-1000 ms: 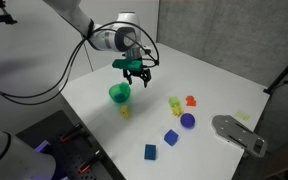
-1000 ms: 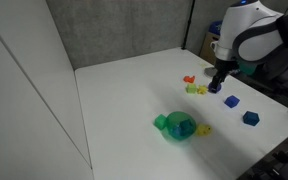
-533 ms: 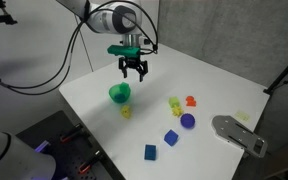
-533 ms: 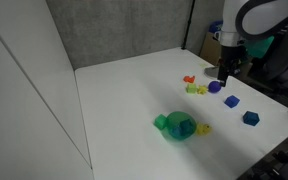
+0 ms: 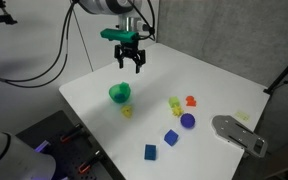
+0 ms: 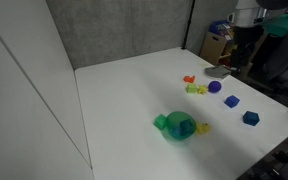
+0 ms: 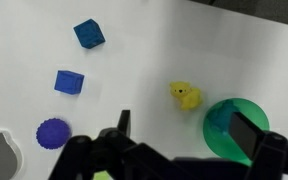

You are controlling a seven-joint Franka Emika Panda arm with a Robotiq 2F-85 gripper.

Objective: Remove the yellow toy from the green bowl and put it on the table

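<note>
Lying beside the green bowl [image 5: 119, 95], the yellow toy [image 7: 187, 96]; fingers [image 7: 248, 133] apart

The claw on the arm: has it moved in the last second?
Yes. In an exterior view the gripper has risen, farther above the green bowl, which has stayed put.
</note>
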